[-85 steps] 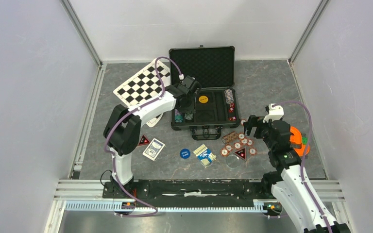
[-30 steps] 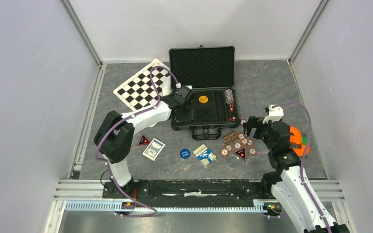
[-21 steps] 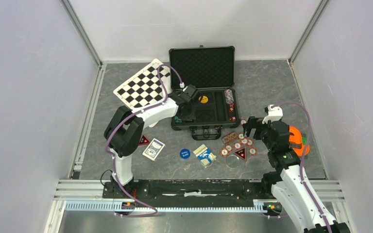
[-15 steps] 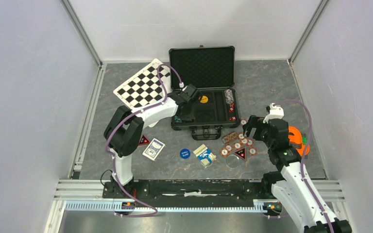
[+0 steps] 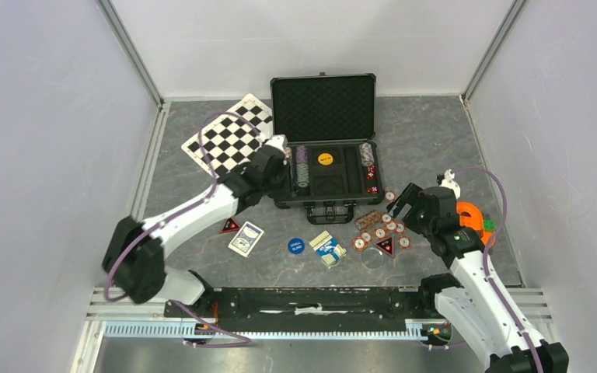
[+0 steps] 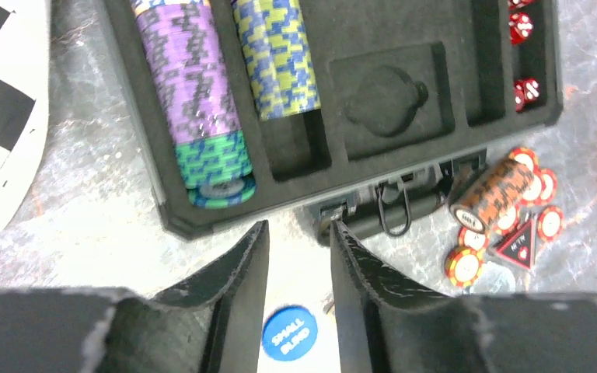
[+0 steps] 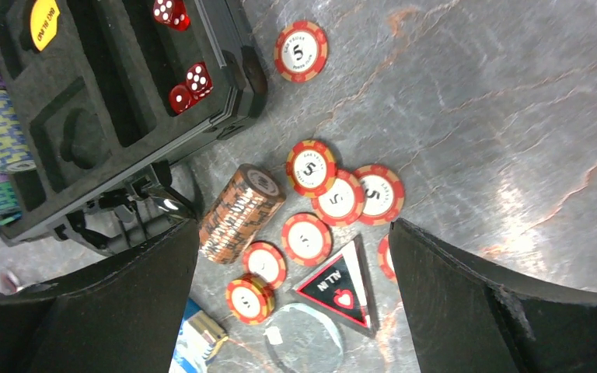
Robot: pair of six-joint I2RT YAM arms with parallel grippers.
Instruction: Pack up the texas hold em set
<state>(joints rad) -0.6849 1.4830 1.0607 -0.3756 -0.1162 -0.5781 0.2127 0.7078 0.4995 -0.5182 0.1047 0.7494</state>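
The case (image 5: 323,107) lies open on the desk (image 5: 427,132), lid raised at its far side. It has two rows of chips (image 6: 198,101) in its left slots and red dice (image 7: 185,87) in its right one. Just off the case's front right corner lie the loose red chips (image 7: 342,194), overlapping, with a brown stack (image 7: 239,211) on its side beside them.

Your right end effector (image 7: 293,229) hangs over these, spread wide and empty. Come down carelessly and a finger will likely shove the overlapped chips apart or roll that stack away from the case. Flat chips also tend to slip out of a pinch.

Your left end effector (image 6: 298,233), fingers a little apart and holding nothing, sits above the case's front edge by the handle (image 6: 392,210). Drop low there and you may snag the handle and jolt the packed rows loose.
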